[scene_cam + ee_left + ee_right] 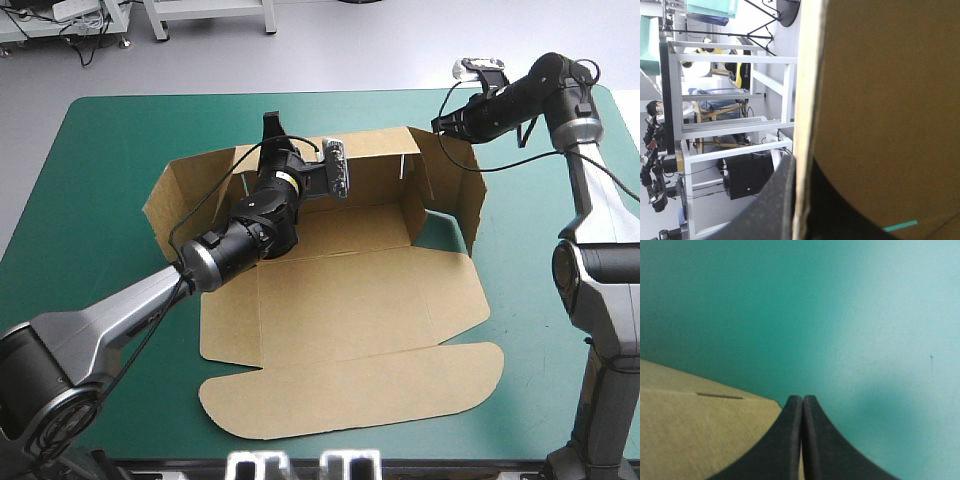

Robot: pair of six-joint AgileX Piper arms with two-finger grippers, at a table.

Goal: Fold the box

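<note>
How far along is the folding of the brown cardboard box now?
Done: the brown cardboard box has its far wall and both side walls raised. In hand: the left gripper is shut on the far wall's top edge; the right gripper, fingers shut, is at the right wall's far corner. Left: the side walls splay outward, untucked, and the lid lies flat on the teal-green table cover.

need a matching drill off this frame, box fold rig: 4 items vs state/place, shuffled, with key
Column 1
1. left gripper, black fin fingers
2. right gripper, black fin fingers
3. rounded lid flap of brown board
4. right side wall of brown board

Column 2
A. standing upright
B. fingers meeting in a pointed arch, a corner of the brown box beside them
C. lying flat at the near side
D. shut on the box, a finger on each side of an upright edge

Pairs: 1-D, 2-B, 3-C, 4-A
</note>
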